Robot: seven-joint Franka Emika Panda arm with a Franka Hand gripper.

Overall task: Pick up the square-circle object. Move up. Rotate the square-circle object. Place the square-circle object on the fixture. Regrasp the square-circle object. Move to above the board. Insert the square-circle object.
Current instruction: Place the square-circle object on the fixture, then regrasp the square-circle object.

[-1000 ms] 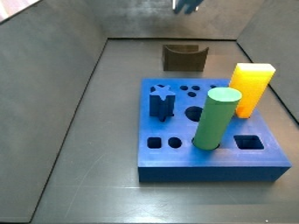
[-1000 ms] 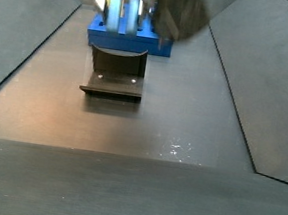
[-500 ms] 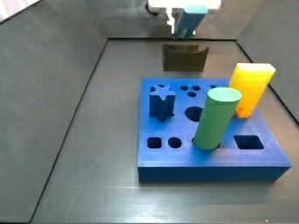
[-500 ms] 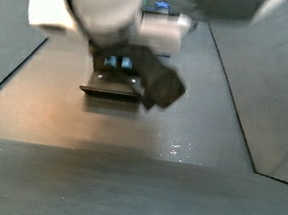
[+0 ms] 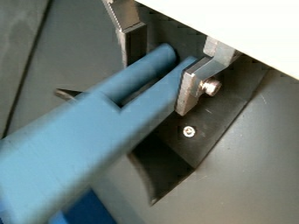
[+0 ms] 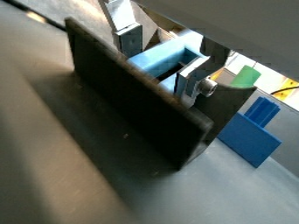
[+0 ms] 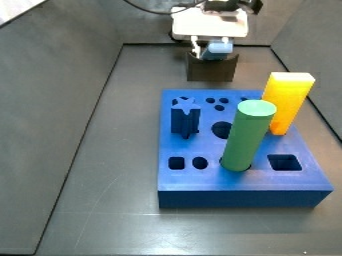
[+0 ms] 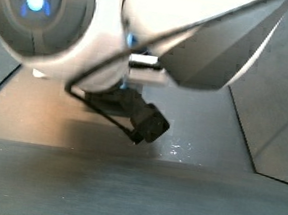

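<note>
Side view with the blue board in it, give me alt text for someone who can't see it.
The gripper holds the light blue square-circle object resting in the dark fixture at the far end of the enclosure. Nearer the camera, the blue board carries a green cylinder, a yellow block and a dark blue peg.

My gripper (image 5: 163, 61) has two flat silver plate fingers (image 5: 194, 77), one carrying a round-head silver screw on its outer face. In a side view my gripper body (image 7: 211, 22) is a white housing. In a side view my arm (image 8: 112, 19) is rounded white shells beside dark grey segments, with a glowing blue round light.
</note>
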